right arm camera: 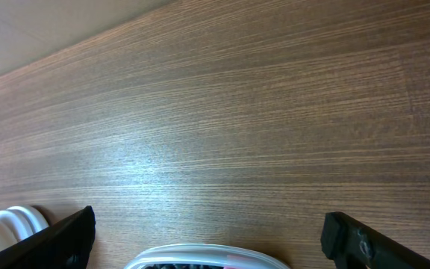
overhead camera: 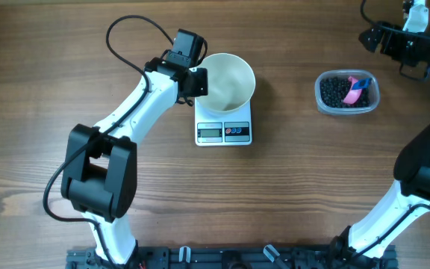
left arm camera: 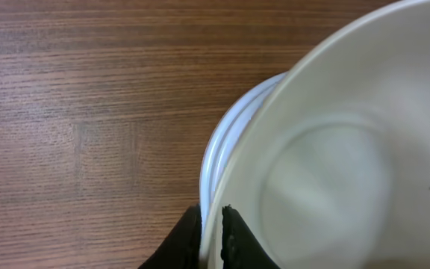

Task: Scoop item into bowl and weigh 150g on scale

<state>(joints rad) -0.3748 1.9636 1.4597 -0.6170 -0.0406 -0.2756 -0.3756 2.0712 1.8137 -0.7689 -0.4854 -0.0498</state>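
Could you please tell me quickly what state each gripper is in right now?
Left gripper: closed on the bowl rim.
Right gripper: open, holding nothing.

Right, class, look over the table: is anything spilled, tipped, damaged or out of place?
Nothing stands out. The round white bowl sits upright and empty on the small white scale, the left gripper pinching its rim. The glossy black beans all lie in the clear plastic tub with a pink scoop; none on the wooden table.
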